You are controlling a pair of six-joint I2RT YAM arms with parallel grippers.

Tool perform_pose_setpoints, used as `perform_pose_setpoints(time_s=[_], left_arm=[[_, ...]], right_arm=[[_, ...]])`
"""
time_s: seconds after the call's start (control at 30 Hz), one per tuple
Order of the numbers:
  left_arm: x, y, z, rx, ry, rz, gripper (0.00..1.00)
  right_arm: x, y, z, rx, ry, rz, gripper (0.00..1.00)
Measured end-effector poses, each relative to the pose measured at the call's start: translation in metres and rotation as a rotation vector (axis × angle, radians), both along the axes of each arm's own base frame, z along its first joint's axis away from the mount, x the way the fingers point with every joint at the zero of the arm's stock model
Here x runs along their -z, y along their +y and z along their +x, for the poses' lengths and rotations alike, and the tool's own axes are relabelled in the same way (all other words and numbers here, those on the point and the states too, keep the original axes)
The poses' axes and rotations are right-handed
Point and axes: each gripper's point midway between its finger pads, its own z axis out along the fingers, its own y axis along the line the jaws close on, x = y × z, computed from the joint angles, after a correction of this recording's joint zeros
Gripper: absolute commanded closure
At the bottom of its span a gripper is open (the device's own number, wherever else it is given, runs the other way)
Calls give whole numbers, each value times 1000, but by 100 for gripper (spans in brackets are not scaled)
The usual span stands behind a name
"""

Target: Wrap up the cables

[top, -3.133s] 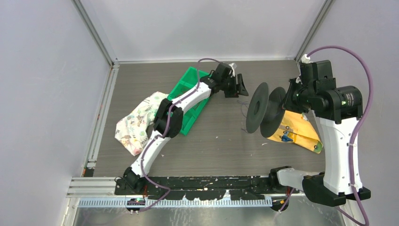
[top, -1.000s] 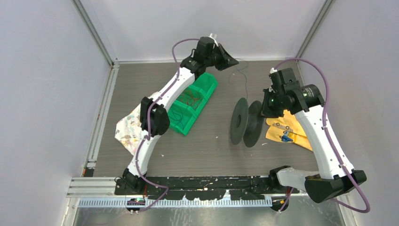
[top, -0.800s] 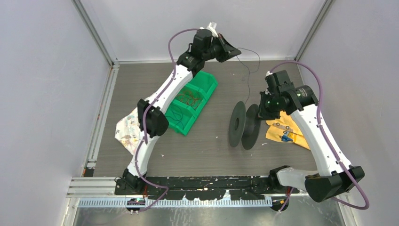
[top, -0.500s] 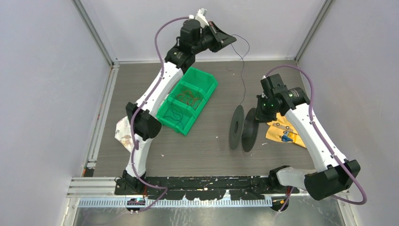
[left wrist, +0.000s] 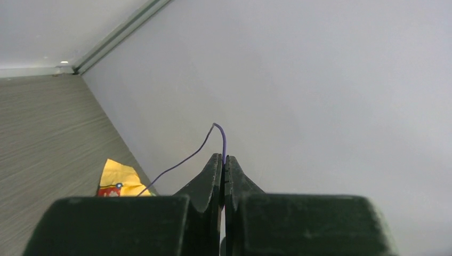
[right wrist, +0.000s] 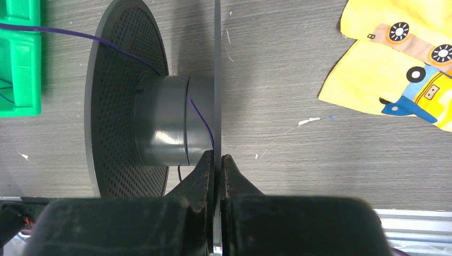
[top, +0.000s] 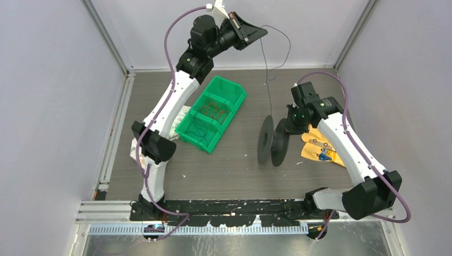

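A thin dark cable (top: 265,69) runs from my left gripper (top: 264,31), raised high near the back wall, down to the black two-flanged spool (top: 266,143) held on edge by my right gripper. In the left wrist view that gripper (left wrist: 223,158) is shut on the cable (left wrist: 186,159), which loops out past the tips. My right gripper (right wrist: 217,158) is shut on the spool's thin right flange (right wrist: 217,64). The cable (right wrist: 198,117) crosses the grey hub (right wrist: 165,120). More cables (top: 213,111), black and brownish-gold, lie in the green bin (top: 230,89).
A yellow printed cloth (top: 320,148) lies right of the spool, under my right arm. A floral cloth (top: 137,150) shows partly behind my left arm's elbow. The green bin (right wrist: 18,58) sits left of the spool. Enclosure walls stand close on all sides.
My left gripper has risen and drawn back toward the rear wall, pulling the cable up. My right arm has shifted the spool slightly left and nearer.
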Motion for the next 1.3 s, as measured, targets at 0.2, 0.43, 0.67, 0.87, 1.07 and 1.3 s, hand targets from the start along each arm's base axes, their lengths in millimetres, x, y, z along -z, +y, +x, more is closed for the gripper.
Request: perform_pose_setpoints(time_s=[0.2, 0.43, 0.67, 0.87, 1.07, 1.3], left_arm=[[-6, -1, -16, 69, -17, -20, 100], [-18, 0, -51, 155, -47, -39, 99], [-6, -30, -81, 298, -21, -65, 100], [6, -56, -99, 397, 21, -95, 99], [16, -62, -93, 406, 50, -105, 99], [17, -63, -89, 407, 56, -123, 99]], right_arm=[[8, 4, 20, 7, -8, -7, 99], [8, 16, 50, 36, -28, 21, 100], [8, 27, 70, 95, -42, 69, 99], [4, 33, 78, 147, -64, 113, 99], [-1, 33, 84, 184, -86, 140, 99], [-12, 19, 83, 247, -145, 179, 100]])
